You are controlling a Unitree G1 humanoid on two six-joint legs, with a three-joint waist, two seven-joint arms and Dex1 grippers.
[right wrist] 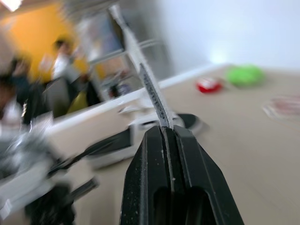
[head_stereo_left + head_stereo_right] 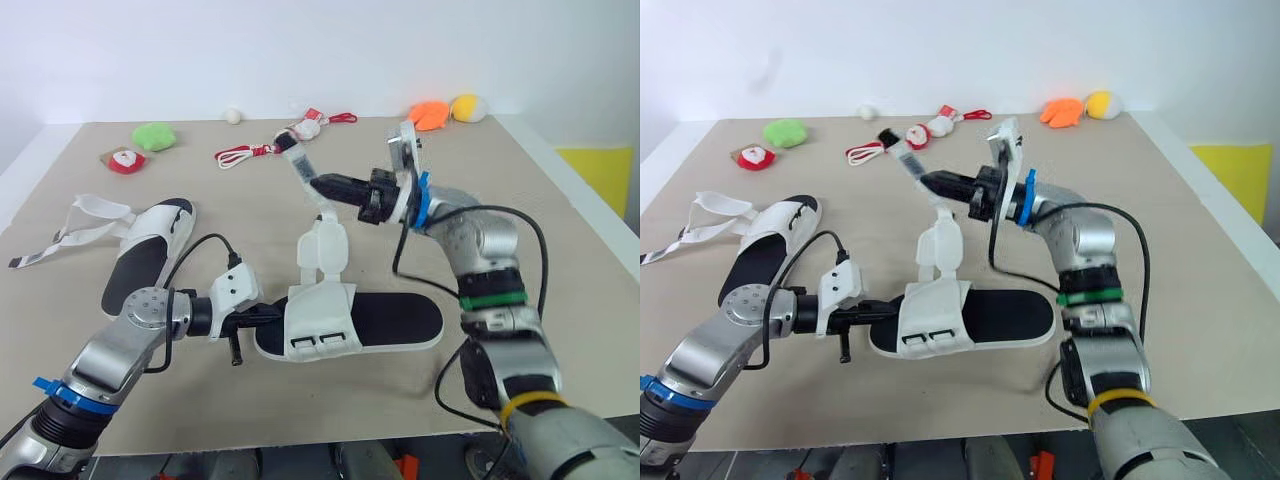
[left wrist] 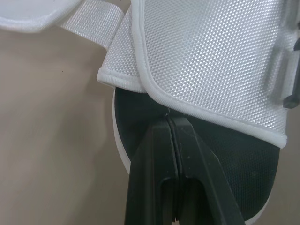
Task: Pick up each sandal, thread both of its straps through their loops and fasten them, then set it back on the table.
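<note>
Head camera's two eyes looked forward and down from above and behind the left pincer (image 2: 268, 313) and right pincer (image 2: 928, 181), both covering the same table (image 2: 560, 300) from slightly offset angles. The left wrist camera sat close behind its pincer, facing the sandal (image 3: 211, 61) just beyond the fingertips. The right wrist camera looked along the strap (image 1: 151, 89) pinched in its pincer toward the second sandal (image 1: 185, 121), shared with the head views.

Setting: robot test lab or data-collection room. Evidence: a bare beige table (image 2: 90, 190) against a plain white wall (image 2: 300, 50); small soft toys (image 2: 154, 136) scattered along the table's far edge; a yellow panel (image 2: 600, 170) at the right edge of the frame; blurred people (image 1: 61, 61) standing beyond the table in the right wrist view.
</note>
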